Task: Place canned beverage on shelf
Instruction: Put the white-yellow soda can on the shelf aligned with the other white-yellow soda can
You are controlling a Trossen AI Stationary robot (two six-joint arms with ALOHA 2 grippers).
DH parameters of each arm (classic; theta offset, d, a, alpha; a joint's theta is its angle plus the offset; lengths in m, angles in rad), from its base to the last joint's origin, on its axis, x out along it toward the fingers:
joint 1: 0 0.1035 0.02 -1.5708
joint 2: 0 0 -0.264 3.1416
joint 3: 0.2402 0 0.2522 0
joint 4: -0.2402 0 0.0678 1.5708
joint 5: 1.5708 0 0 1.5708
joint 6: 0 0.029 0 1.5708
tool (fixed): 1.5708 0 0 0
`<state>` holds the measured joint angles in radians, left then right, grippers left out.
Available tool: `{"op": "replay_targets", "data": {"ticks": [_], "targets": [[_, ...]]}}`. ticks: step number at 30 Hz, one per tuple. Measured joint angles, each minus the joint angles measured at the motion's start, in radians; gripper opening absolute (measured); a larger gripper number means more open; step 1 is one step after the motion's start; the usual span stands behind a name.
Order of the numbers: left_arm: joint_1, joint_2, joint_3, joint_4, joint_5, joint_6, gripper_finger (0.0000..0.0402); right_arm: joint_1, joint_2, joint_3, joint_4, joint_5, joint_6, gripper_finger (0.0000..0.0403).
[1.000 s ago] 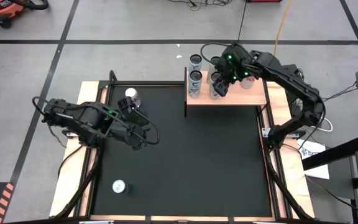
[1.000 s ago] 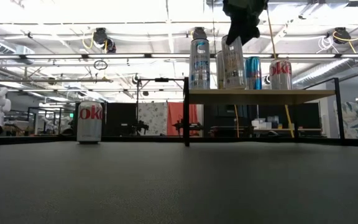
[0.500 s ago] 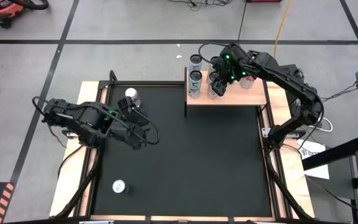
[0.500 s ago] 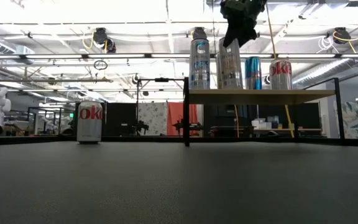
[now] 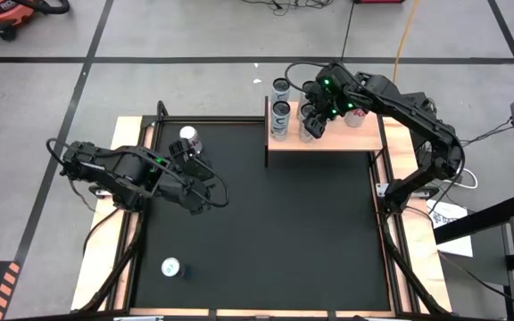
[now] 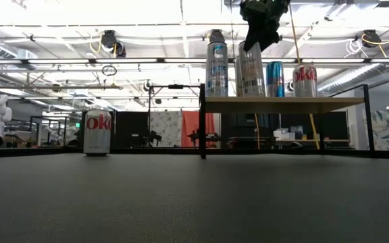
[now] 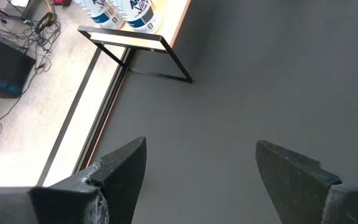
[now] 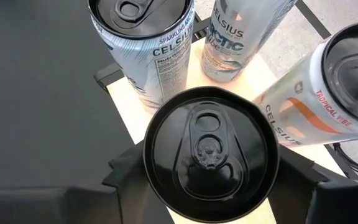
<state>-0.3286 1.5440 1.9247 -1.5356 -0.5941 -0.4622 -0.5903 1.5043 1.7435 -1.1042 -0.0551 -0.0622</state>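
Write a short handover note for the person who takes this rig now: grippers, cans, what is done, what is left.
Left gripper: open, empty, over the black mat.
Right gripper: at the top of the tall silver black-lidded can, which stands on the light-wood shelf beside other cans.
Done: that can is shelved.
Left: back the right arm away; shelve the silver Diet Coke can and the second silver can on the mat.
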Motion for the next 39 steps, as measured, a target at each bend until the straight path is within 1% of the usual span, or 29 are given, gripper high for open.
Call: {"op": "replay_targets", "data": {"ticks": [7,11,33,39], "targets": [[0.000,0.000,0.000,0.000,0.000,0.000,0.0297,0.000,0.000,0.000,0.000,0.001,-0.012,0.0262],[0.000,0.000,0.000,0.000,0.000,0.000,0.0297,0.000,0.000,0.000,0.000,0.001,-0.026,0.0272],[0.000,0.000,0.000,0.000,0.000,0.006,0.0297,0.000,0.000,0.000,0.010,0.011,-0.037,0.0275],[0.000,0.000,0.000,0.000,0.026,0.006,0.0297,0.000,0.000,-0.001,0.015,0.078,-0.037,0.0275]]}}
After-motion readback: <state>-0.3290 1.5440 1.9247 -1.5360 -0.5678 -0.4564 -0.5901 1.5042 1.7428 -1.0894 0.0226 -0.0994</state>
